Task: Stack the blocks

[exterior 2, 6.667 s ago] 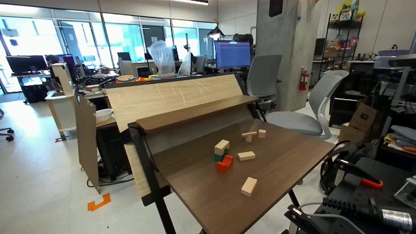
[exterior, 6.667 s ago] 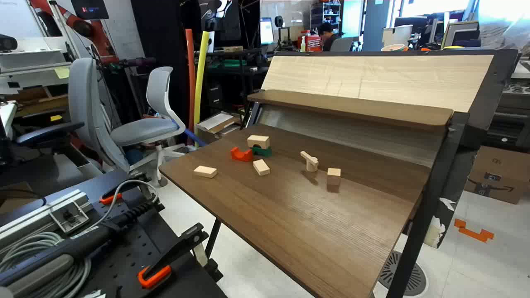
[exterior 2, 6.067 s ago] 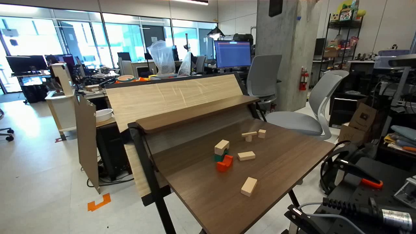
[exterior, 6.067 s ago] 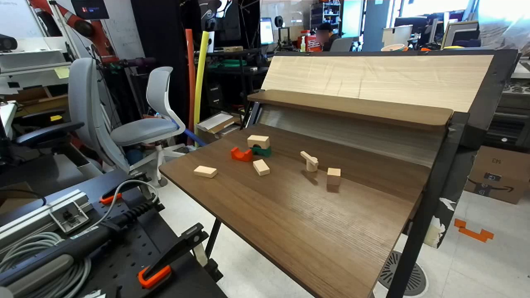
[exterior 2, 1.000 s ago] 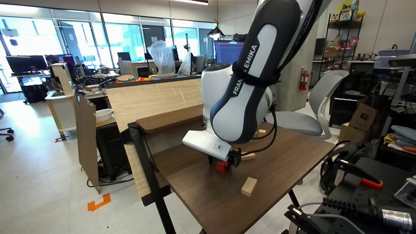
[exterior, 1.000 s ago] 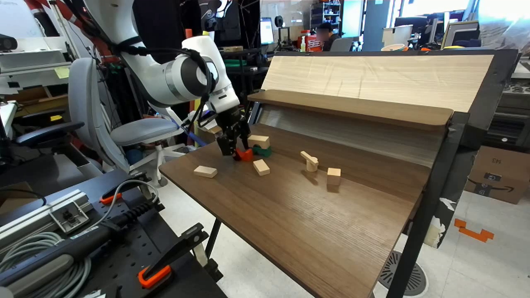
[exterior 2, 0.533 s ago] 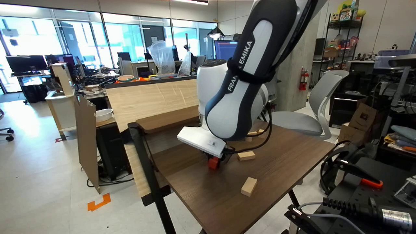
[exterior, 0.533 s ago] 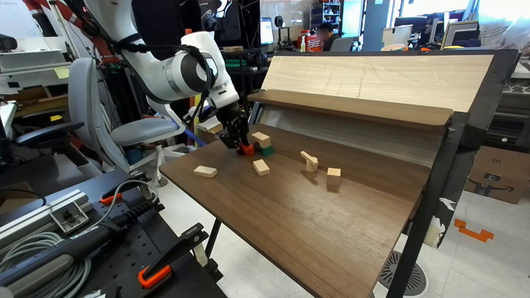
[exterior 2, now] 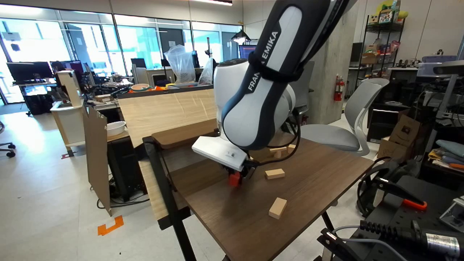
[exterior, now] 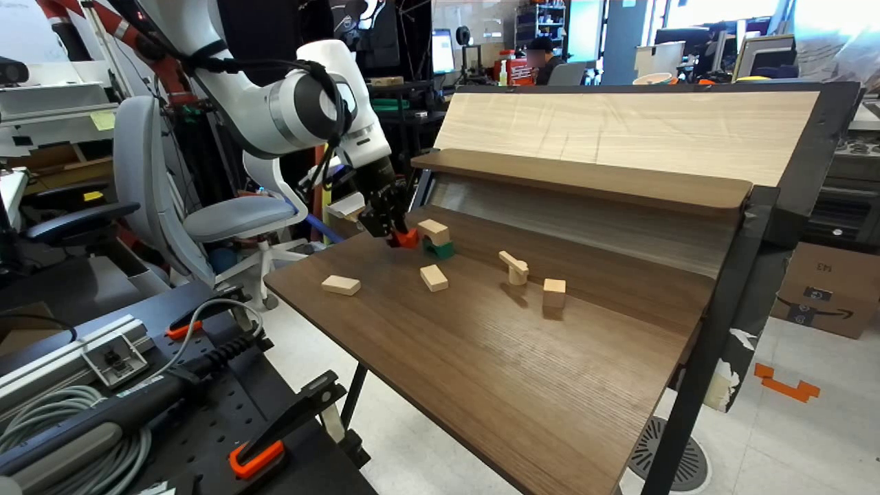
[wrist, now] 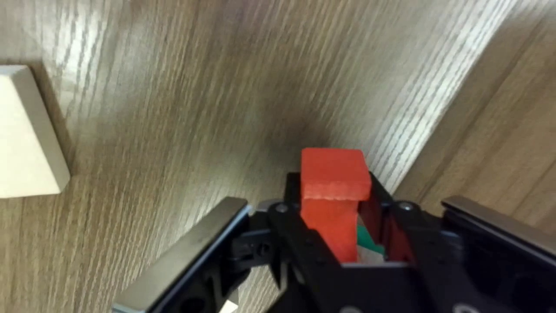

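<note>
My gripper [wrist: 333, 189] is shut on the red block [wrist: 333, 173], its fingers on either side of it in the wrist view. The held red block [exterior: 408, 238] looks raised a little over the table, beside a green block [exterior: 441, 249]. On that green block rests a pale arch-shaped block [exterior: 434, 231]. Behind the fingers, a sliver of the green block [wrist: 368, 238] shows in the wrist view. Two flat pale blocks [exterior: 434, 278] [exterior: 340, 285] lie nearer the table's front. A pale cube [exterior: 554, 293] stands to the right, near a pale stick [exterior: 511, 261] on a pale round post [exterior: 518, 277].
The brown table [exterior: 522, 385] has a raised shelf [exterior: 584, 177] along its back. A black bench [exterior: 227, 412] with clamps and cable stands by the front edge. Grey chairs [exterior: 240, 213] are close to the table's left end.
My gripper has closed on the red block and moved it up and toward the back of the table. The green block and the arch on it have turned and shifted slightly.
</note>
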Available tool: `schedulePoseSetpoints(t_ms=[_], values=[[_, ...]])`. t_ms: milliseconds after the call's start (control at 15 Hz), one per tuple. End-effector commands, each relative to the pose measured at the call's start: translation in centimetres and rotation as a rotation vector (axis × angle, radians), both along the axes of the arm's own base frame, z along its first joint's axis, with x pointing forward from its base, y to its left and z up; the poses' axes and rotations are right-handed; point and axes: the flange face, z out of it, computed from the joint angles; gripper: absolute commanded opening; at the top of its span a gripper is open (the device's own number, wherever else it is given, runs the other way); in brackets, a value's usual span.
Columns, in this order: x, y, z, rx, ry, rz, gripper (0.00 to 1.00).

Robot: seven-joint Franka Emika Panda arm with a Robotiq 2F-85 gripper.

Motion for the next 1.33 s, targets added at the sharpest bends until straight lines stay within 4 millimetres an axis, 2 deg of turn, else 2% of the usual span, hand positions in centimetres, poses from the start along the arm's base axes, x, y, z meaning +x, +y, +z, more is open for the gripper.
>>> schedulePoseSetpoints(t_ms=[0,333,733,1000,1267], values=[[-0.4,0.8,3.3,0.005,0.049,-0.059,0.12],[0.1,0.6,6.3,-0.026,0.1,-0.189,0.12],[3.3,-0.1,8.7,-0.018,0.085,-0.322,0.12],[5.2,-1.1,9.4,-0.017,0.075,-0.387,0.12],[6.1,-1.9,8.8,-0.026,0.074,-0.424,0.12]])
